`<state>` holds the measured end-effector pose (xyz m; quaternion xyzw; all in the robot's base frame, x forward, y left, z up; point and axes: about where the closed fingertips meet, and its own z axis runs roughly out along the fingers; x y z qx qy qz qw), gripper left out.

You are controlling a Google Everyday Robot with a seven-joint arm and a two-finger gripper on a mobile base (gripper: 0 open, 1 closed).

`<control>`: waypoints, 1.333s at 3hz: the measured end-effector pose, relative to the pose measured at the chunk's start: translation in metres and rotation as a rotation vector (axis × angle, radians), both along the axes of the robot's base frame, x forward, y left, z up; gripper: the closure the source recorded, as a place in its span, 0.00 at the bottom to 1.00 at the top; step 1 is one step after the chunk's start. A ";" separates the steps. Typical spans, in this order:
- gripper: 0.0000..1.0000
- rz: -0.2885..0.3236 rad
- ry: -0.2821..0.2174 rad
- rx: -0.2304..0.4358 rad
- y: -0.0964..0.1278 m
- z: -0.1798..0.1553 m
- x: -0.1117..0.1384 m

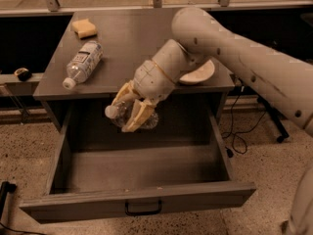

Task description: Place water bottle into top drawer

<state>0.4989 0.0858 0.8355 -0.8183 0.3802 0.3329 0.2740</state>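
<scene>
At six o'clock, nearest us, we see the drawer (73, 207) pulled wide open, with its black handle (143, 208) at the middle of the front panel. To its three o'clock a dark cable (238, 140) trails over the speckled floor (274, 170).

Above the back part of the drawer, just left of centre, we find the gripper (122, 115). Its yellowish fingers (138, 116) are clenched around the bottle (149, 122). The bottle lies on its side in the air, just below the table's front edge, and its white cap (111, 111) points to nine o'clock. From the gripper the pale arm (234, 53) climbs toward two o'clock and then runs off the view at three o'clock.

Farther back we come to the grey table (132, 33). A white bowl (203, 75) rests near its front right corner, partly hidden by the arm. At ten o'clock a fat bottle (84, 61) lies on its side, cap toward the front edge. Beyond it, near the far left corner, sits a yellow sponge (84, 28), well apart from the bowl.
</scene>
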 end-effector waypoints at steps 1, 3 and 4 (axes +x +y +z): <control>1.00 -0.091 0.173 0.209 -0.013 0.001 -0.012; 1.00 -0.177 0.346 0.406 -0.021 0.020 -0.023; 1.00 -0.184 0.373 0.450 -0.029 -0.003 -0.021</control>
